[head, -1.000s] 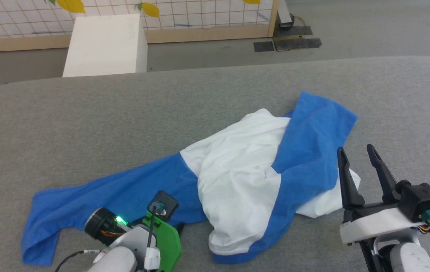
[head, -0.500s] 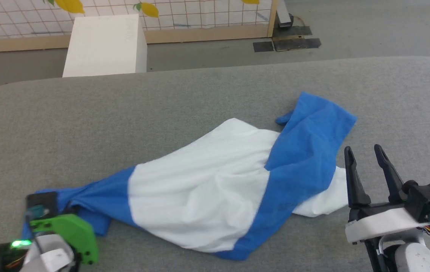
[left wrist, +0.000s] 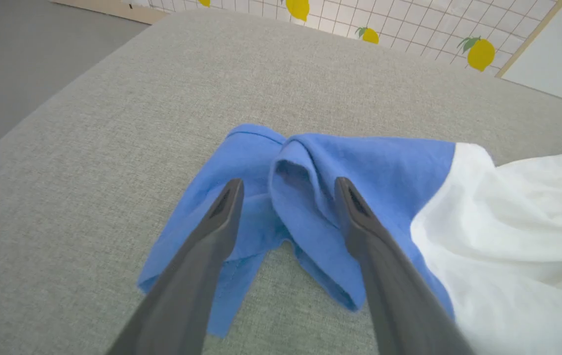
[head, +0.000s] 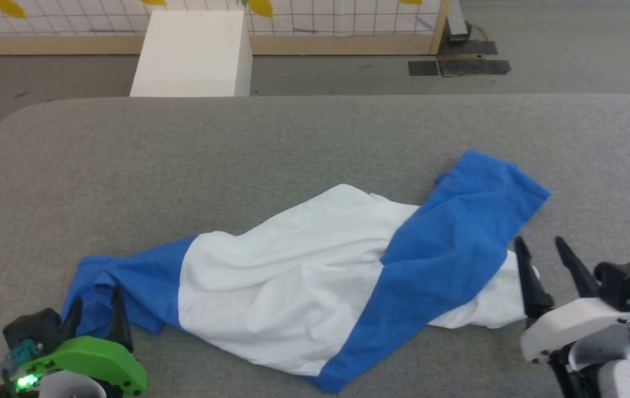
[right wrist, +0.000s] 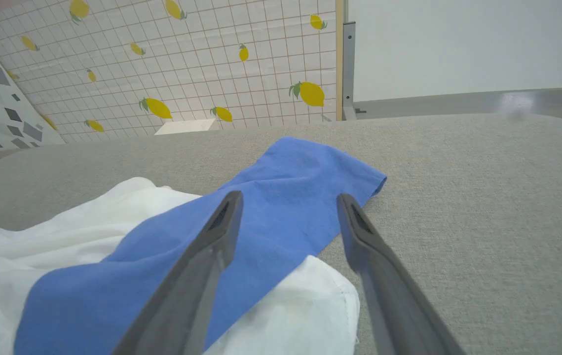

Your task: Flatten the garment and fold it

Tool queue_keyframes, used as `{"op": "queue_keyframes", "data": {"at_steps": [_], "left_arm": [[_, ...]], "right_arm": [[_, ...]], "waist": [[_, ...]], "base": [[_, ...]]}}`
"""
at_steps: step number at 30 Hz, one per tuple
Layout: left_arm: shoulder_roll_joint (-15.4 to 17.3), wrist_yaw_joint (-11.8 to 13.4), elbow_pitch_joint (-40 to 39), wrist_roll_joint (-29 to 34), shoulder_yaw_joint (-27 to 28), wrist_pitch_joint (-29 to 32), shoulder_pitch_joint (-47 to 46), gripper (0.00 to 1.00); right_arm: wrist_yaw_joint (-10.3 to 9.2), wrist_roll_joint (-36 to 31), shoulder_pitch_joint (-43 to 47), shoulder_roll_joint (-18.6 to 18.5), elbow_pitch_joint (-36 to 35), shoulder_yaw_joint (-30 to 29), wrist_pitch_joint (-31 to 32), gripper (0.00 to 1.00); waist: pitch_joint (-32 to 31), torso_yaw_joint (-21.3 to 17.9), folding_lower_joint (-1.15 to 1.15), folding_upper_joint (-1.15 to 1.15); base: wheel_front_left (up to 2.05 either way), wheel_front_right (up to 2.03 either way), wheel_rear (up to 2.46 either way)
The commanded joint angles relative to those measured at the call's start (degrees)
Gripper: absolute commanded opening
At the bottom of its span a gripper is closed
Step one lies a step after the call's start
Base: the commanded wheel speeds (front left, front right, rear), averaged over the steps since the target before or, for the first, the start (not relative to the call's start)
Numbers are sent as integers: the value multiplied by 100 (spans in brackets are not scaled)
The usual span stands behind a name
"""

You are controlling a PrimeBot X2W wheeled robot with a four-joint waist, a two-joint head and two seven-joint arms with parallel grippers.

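The garment point(head: 292, 287) is soft, matt, creased cloth, its blue panels fuzzier than the smooth white body. The table point(head: 182, 155) wears coarse grey woven fabric, matt. The left gripper point(head: 97, 298) has 2 matt dark plastic-looking fingers point(left wrist: 202, 276) and a smooth green plastic shell point(head: 93, 359).

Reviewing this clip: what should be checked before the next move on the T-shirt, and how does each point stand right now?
1. Jaws of the left gripper open, nothing held: ok.
2. Jaws of the right gripper open, nothing held: ok.
3. The garment lying flat: not ok; it is wrinkled, and a blue part lies across the white body.
4. The garment wholly on the table: ok.
5. Crumpled sleeve end in line with the left gripper: ok.
6. Which side of the garment faces up: cannot tell.
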Motion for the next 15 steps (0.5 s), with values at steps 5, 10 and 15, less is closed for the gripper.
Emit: {"op": "queue_keyframes", "data": {"at_steps": [5,10,15], "left_arm": [[-291,-136,-217,437,-98,-883,-63,100],[-704,-290,-398,929,-48,-1038,-403,100],[-1202,-650,-520,1392,221,-1043,-637,100]], "right_arm": [[-9,79,-465,-7,371,-672,989,100],[-9,-107,-1110,-7,865,-1099,2010,100],[-9,-440,-1852,-7,1475,-1573,3020,100]], "waist": [[174,414,0,0],[390,693,0,0],[650,842,0,0]], "base": [[0,0,0],[0,0,0],[0,0,0]]}}
